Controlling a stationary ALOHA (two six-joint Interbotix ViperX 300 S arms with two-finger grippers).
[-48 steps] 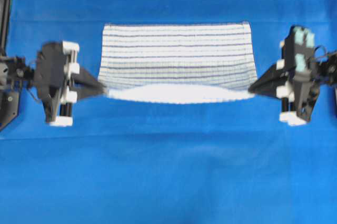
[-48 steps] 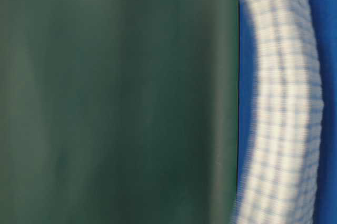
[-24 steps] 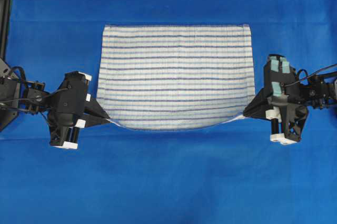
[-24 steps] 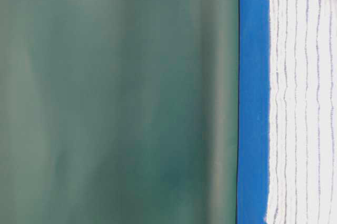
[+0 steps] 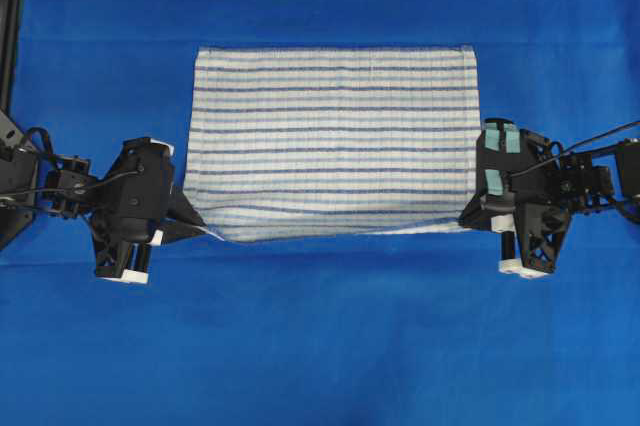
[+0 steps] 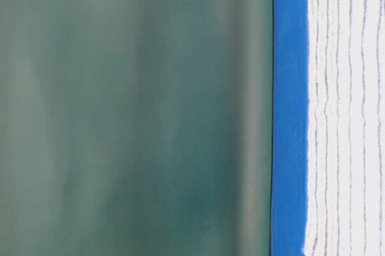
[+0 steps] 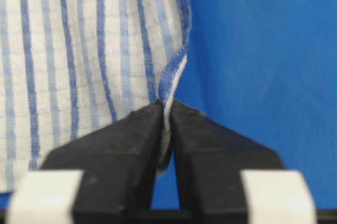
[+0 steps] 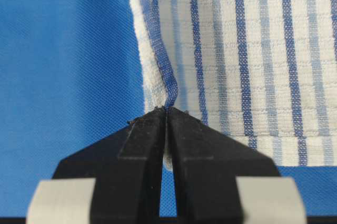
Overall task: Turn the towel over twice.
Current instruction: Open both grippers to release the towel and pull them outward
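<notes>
The towel (image 5: 330,141) lies spread on the blue sheet with its near edge still held up, stripes running across; its far part also shows in the table-level view (image 6: 343,118). My left gripper (image 5: 200,228) sits low at the towel's near left corner, and my right gripper (image 5: 465,221) at the near right corner. In the left wrist view the hemmed corner of the towel (image 7: 79,50) stands pinched between the left gripper (image 7: 166,105) tips, with a slight slit between them. The right gripper (image 8: 167,111) is shut tight on the blue hem of the towel (image 8: 253,50).
The blue table sheet (image 5: 320,346) stretches out in front of the towel and to both sides. A dark frame post (image 5: 10,16) stands at the far left edge. A green backdrop (image 6: 132,112) rises behind the table.
Both grippers pulled the towel's near edge forward and down, so the folded-over strip is gone but the near edge is still held up. The right gripper shifted slightly inward. The left jaws look a touch looser.
</notes>
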